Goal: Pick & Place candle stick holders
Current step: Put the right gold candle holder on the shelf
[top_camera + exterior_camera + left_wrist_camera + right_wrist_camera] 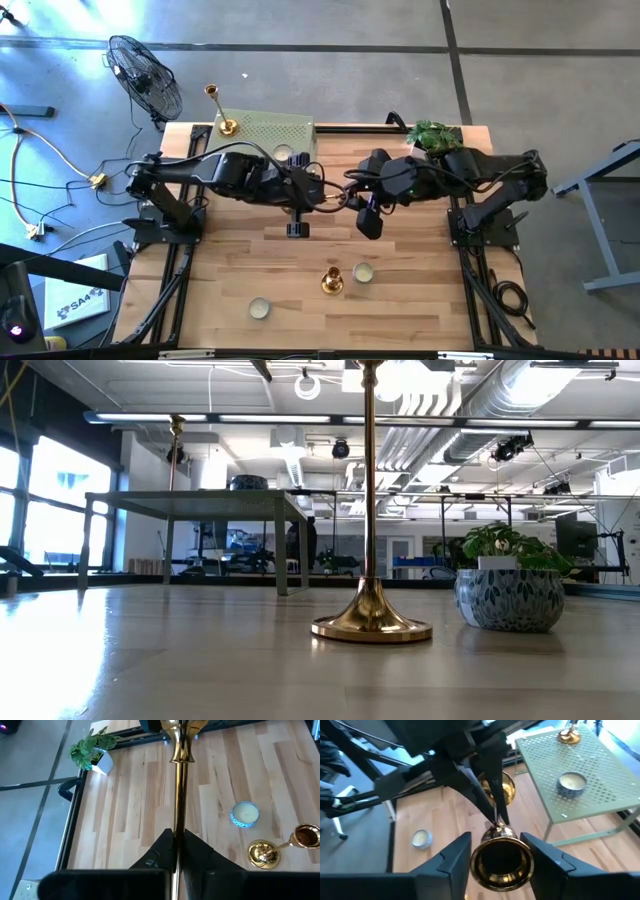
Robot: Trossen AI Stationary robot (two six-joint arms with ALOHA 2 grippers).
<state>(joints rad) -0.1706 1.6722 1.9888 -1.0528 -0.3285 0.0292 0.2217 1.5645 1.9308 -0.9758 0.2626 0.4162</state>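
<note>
Your left gripper (176, 845) is clamped on the held candle stick holder's (179, 795) stem; hold it firm and level. The holder hangs over mid-table, lying flat from 9 to 3 o'clock, cup toward 3. Right gripper (497, 855) flanks the cup, grip unclear; withdraw it straight.

candlestick (332, 281) beside candle (363, 272), on table (420, 300)
</note>
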